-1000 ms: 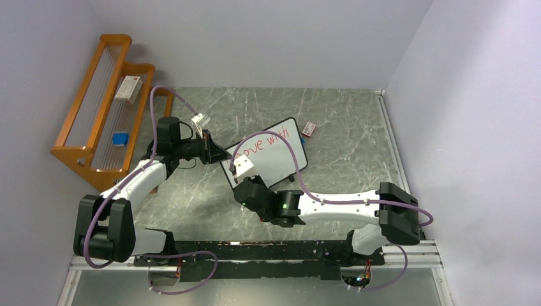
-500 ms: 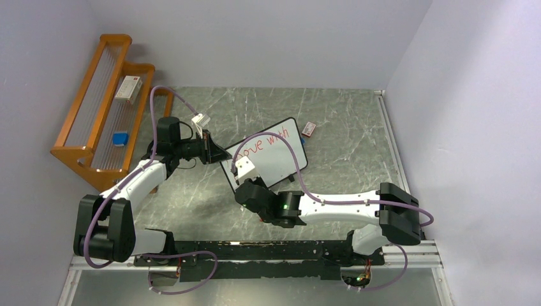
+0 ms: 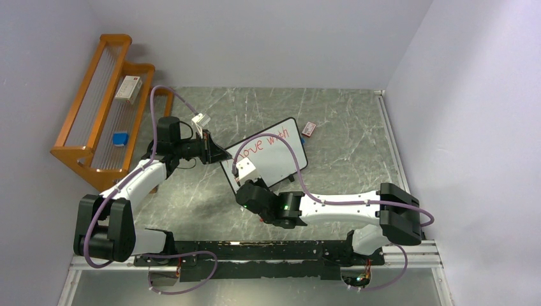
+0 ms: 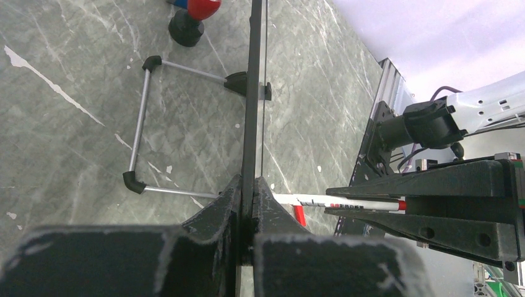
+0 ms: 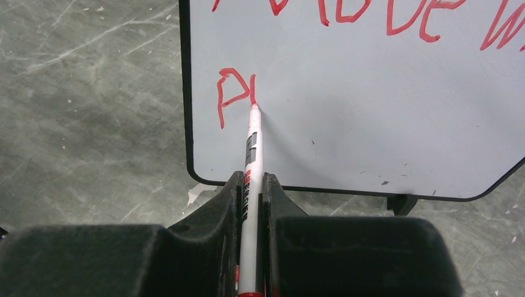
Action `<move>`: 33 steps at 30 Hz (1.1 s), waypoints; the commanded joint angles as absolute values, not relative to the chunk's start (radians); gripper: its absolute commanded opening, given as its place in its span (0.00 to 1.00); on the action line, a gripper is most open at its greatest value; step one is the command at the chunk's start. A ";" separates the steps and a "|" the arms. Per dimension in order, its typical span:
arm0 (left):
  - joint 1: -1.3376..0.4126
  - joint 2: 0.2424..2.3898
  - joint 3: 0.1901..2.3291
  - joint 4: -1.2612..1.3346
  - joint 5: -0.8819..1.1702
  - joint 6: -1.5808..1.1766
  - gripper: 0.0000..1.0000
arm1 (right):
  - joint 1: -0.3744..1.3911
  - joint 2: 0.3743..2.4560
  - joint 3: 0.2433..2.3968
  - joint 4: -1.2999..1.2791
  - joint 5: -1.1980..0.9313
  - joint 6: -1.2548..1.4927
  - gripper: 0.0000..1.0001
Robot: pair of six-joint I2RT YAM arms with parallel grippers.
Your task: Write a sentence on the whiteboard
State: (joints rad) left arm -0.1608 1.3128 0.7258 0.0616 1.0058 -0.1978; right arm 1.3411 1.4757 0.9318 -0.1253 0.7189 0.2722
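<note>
The whiteboard (image 3: 275, 152) stands tilted mid-table on its wire stand (image 4: 143, 117), with red writing along its top. My left gripper (image 3: 219, 155) is shut on its left edge; in the left wrist view the board's black frame (image 4: 252, 93) runs edge-on between the fingers (image 4: 247, 185). My right gripper (image 3: 243, 177) is shut on a white marker (image 5: 252, 151). The marker's red tip touches the board (image 5: 371, 117) at the lower left, at the foot of a stroke beside a red "P". The marker (image 4: 347, 202) also shows in the left wrist view.
An orange rack (image 3: 96, 121) at the far left holds a white box (image 3: 129, 89) and a blue item (image 3: 120, 138). A small red and white item (image 3: 309, 129) lies right of the board. A red and blue object on a black base (image 4: 189, 18) stands behind it. Walls close in on three sides.
My right wrist has shifted slightly toward the near edge, drawing the marker down the board. The left arm and the board have stayed still.
</note>
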 commanded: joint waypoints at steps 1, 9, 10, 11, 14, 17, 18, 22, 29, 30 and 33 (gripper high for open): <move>-0.160 1.337 0.721 -0.021 0.965 -0.179 0.05 | 1.334 1.463 0.921 -0.124 0.761 0.266 0.00; -0.160 1.339 0.721 -0.020 0.967 -0.179 0.05 | 1.330 1.455 0.923 -0.095 0.787 0.246 0.00; -0.160 1.339 0.720 -0.018 0.967 -0.179 0.05 | 1.329 1.454 0.924 -0.091 0.787 0.241 0.00; -0.160 1.340 0.719 -0.020 0.968 -0.180 0.05 | 1.328 1.453 0.926 -0.087 0.788 0.238 0.00; -0.160 1.340 0.719 -0.019 0.968 -0.178 0.05 | 1.326 1.453 0.930 -0.073 0.790 0.226 0.00; -0.160 1.342 0.721 -0.021 0.969 -0.179 0.05 | 1.323 1.456 0.936 -0.059 0.788 0.214 0.00; -0.160 1.342 0.721 -0.021 0.970 -0.178 0.05 | 1.324 1.458 0.940 -0.056 0.790 0.210 0.00; -0.159 1.344 0.720 -0.020 0.971 -0.180 0.05 | 1.321 1.463 0.946 -0.037 0.793 0.199 0.00; -0.160 1.344 0.721 -0.021 0.970 -0.178 0.05 | 1.313 1.467 0.955 -0.021 0.790 0.182 0.00; -0.160 1.343 0.721 -0.023 0.970 -0.179 0.05 | 1.312 1.468 0.958 -0.025 0.790 0.182 0.00; -0.160 1.345 0.722 -0.024 0.970 -0.177 0.05 | 1.311 1.468 0.957 -0.025 0.790 0.185 0.00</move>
